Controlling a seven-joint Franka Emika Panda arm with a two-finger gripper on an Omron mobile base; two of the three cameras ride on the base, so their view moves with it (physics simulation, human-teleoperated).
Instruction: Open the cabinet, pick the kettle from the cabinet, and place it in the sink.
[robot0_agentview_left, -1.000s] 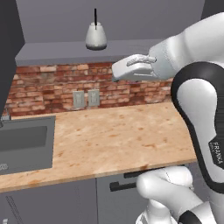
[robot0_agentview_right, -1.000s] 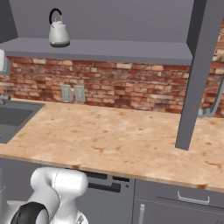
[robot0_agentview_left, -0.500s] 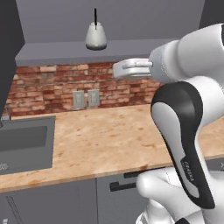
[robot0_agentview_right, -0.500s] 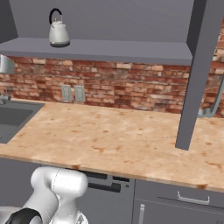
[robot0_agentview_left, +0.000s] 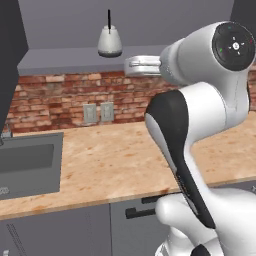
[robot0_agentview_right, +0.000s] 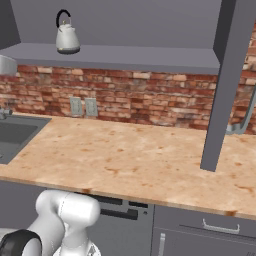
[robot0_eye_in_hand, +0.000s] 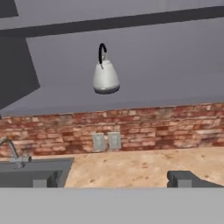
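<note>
mostly speckled counter (robot0_agentview_right: 140, 160), brick backsplash (robot0_agentview_right: 150, 95).

You see the open cabinet (robot0_agentview_right: 125, 55), the silver kettle (robot0_agentview_right: 67, 37) upright on its shelf, and the dark sink (robot0_agentview_left: 27, 162) lower left.

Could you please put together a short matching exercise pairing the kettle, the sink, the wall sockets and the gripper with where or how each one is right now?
Things:
1. kettle
2. sink
3. wall sockets
4. gripper

Places or states:
A. set into the counter at the left
B. open, holding nothing
C. on the open cabinet's shelf
D. on the brick wall

Pairs: 1-C, 2-A, 3-D, 4-B
</note>
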